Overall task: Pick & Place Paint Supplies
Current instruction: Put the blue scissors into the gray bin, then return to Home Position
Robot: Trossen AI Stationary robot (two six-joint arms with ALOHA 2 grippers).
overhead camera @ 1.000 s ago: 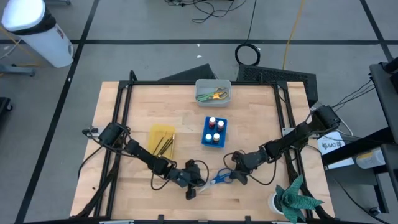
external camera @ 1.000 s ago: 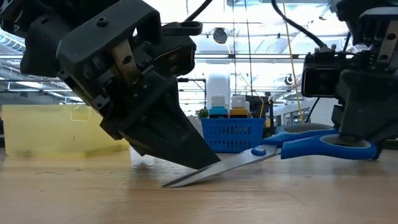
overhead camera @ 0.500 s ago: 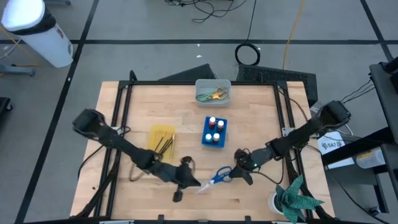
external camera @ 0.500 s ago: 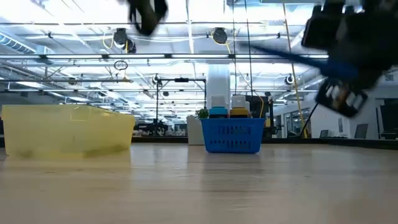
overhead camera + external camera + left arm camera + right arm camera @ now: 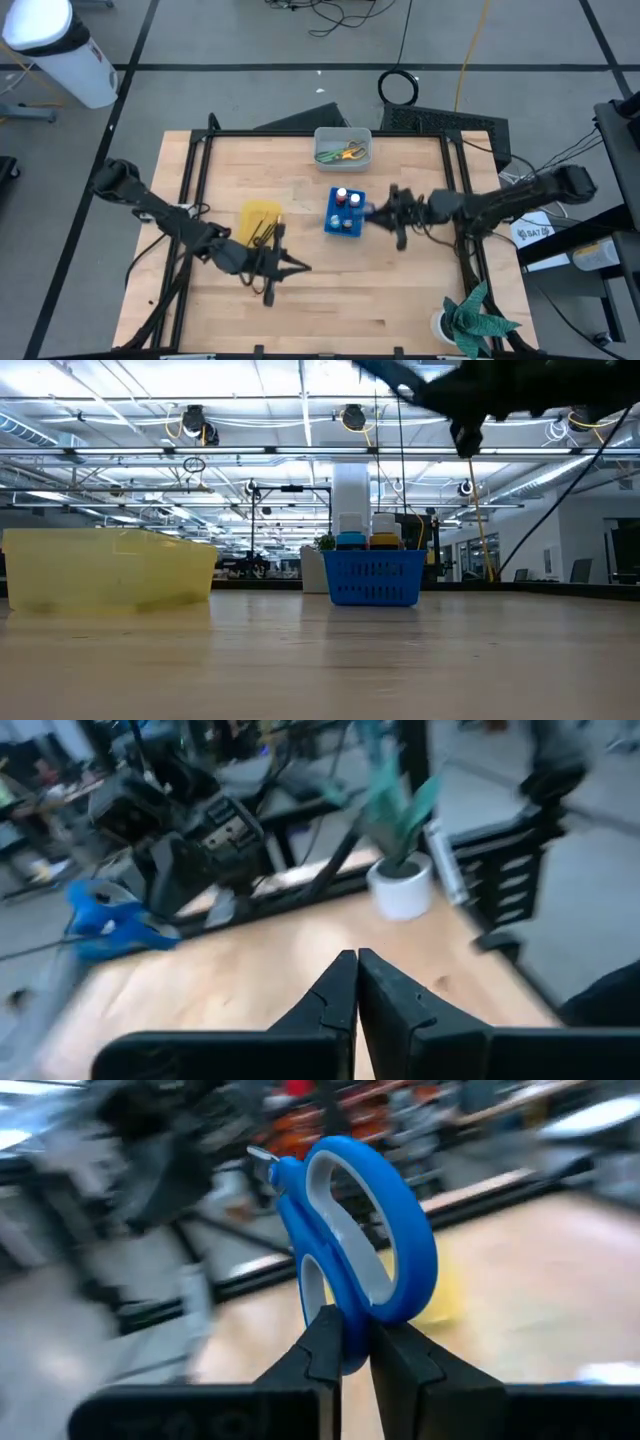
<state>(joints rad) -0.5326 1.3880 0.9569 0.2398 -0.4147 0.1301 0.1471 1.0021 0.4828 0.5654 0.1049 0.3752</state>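
My right gripper (image 5: 346, 1318) is shut on the blue-handled scissors (image 5: 350, 1220) and holds them in the air beside the blue tray (image 5: 331, 224), which carries small paint bottles (image 5: 346, 200). My left gripper (image 5: 300, 268) is shut with nothing in it, raised above the table's near middle, right of the yellow tray (image 5: 255, 212) with thin dark brushes (image 5: 262, 232). The left wrist view shows the scissors (image 5: 110, 920) farther off. The grey bin (image 5: 343, 146) at the far edge holds green and yellow scissors. My right gripper pinches the rim of one blue handle loop (image 5: 352, 1342) between its two fingers. The scissors stick out beyond the fingertips, blade end (image 5: 258, 1153) away from the gripper, lifted clear of the table.
A white pot with a green plant (image 5: 470, 320) stands at the near right corner. Black frame rails (image 5: 195, 200) run along the table's left and right sides. Bare wood (image 5: 400, 300) lies along the near edge.
Both grippers have risen from the table's near middle. My right gripper has lifted the blue scissors clear and carried them toward the far edge, to beside the blue tray, rolling its wrist. My left gripper has drawn away from the scissors' blade, up and toward the left.
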